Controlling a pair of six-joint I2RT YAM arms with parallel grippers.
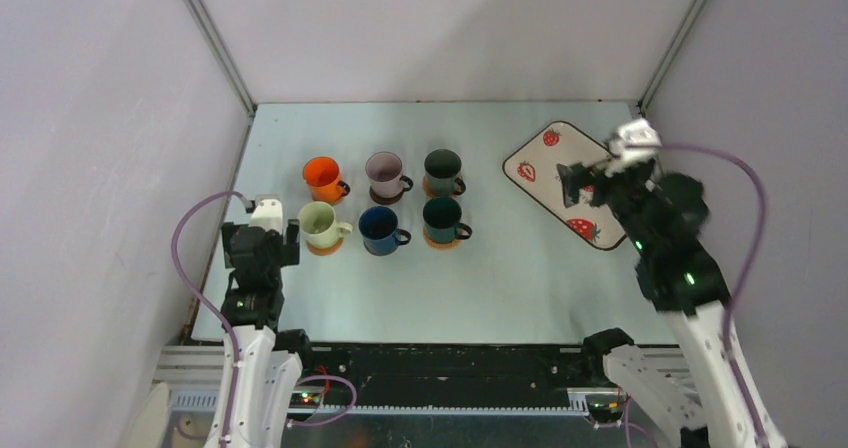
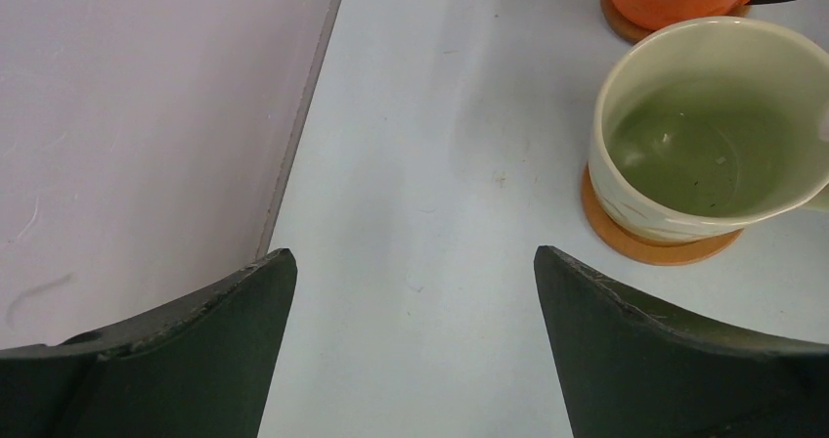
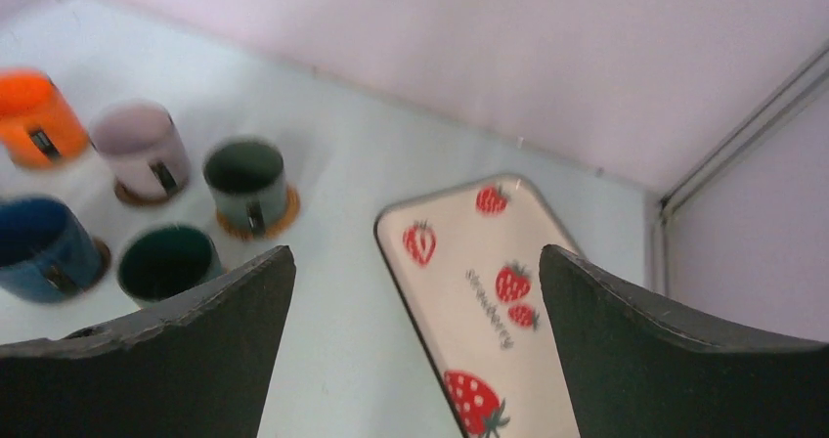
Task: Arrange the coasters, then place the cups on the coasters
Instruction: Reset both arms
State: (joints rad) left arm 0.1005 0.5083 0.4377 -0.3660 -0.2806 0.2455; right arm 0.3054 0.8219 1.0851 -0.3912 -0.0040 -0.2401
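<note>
Left hand (image 2: 413, 254) beside pale-green cup (image 2: 704, 135)

Six cups stand in a two-by-three block at 10 o'clock from the table (image 1: 500, 288) centre.
Far row: orange cup (image 1: 320, 173), mauve cup (image 1: 384, 171), dark green cup (image 1: 442, 166).
Near row: pale green cup (image 1: 318, 223), navy cup (image 1: 378, 226), second dark green cup (image 1: 441, 215).
A coaster (image 1: 325, 250) edge shows under the pale green cup.
Left gripper (image 1: 278, 230) sits at that cup's 9 o'clock, near it.
Right gripper (image 1: 572, 184) hangs over the strawberry tray (image 1: 535, 158), at 2 o'clock.
</note>
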